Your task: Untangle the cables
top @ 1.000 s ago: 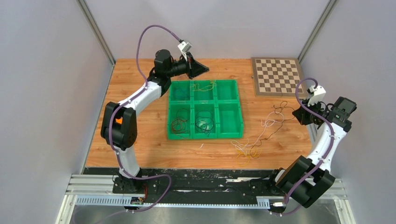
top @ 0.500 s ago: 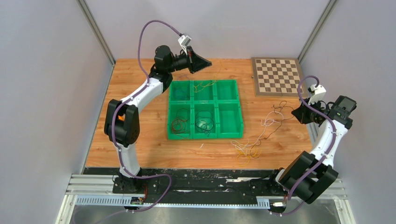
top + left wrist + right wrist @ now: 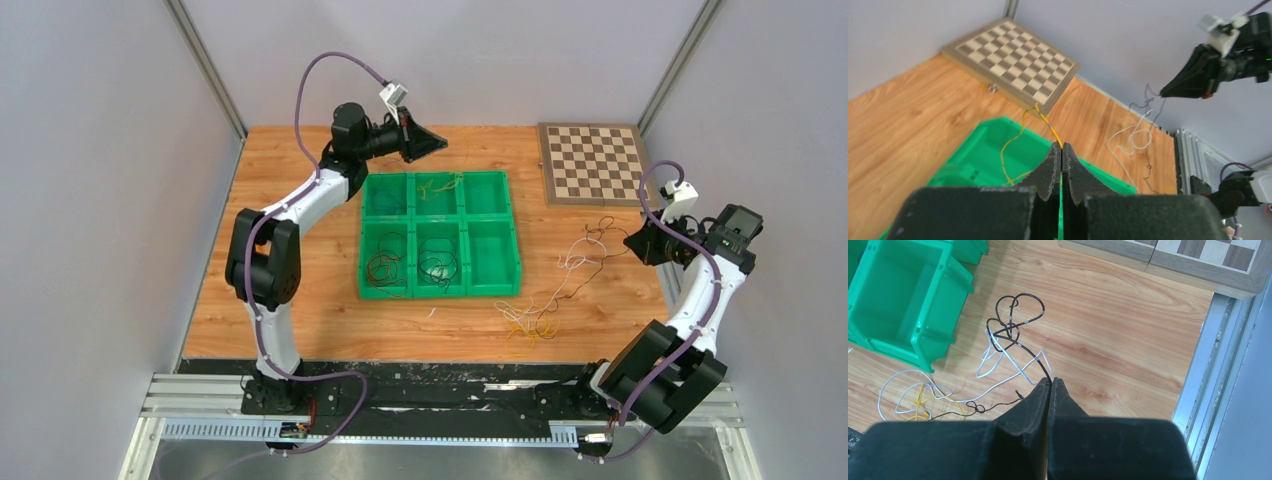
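You had a green tray point(image 3: 440, 291) of six compartments on the wooden table point(image 3: 290, 290). Its far edge sat close below the left jaws, and the whole of it lay well off to the left of the right jaws. A chessboard point(image 3: 592, 163) lay flat at the table's far right corner, beyond the right jaws and across from the left jaws, apart from the tray. Around the table stood grey walls point(image 3: 100, 200) on three sides, and a metal rail point(image 3: 190, 400) ran along the near edge, behind both sets of jaws.
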Tool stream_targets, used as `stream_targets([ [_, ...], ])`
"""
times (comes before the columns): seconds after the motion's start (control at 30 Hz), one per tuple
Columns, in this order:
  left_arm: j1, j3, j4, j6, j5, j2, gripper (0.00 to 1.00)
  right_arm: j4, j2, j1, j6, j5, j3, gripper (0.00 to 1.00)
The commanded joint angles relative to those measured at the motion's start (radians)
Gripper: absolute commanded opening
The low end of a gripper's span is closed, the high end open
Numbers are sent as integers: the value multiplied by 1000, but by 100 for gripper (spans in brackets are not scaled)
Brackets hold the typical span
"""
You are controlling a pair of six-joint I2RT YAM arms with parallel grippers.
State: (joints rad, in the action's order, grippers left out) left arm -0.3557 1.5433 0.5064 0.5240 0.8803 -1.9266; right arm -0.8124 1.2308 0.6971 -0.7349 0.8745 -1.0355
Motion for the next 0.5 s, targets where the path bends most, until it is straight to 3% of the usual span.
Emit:
stream_targets([
  [0.0, 57, -52, -103, -116, -42, -33, 0, -4, -4, 2, -22, 35, -49, 0],
  [0.2, 52, -55, -417, -317, -131, -52, 0, -16, 2, 0, -21, 66, -61, 0],
  [0.33, 20, 44, -669, -431, -199, -110, 0, -18, 17, -27, -14, 72, -70, 0],
  [0.47, -28, 116, -820, -509, -315, -146, 0, -20, 25, -43, -12, 67, -81, 0],
])
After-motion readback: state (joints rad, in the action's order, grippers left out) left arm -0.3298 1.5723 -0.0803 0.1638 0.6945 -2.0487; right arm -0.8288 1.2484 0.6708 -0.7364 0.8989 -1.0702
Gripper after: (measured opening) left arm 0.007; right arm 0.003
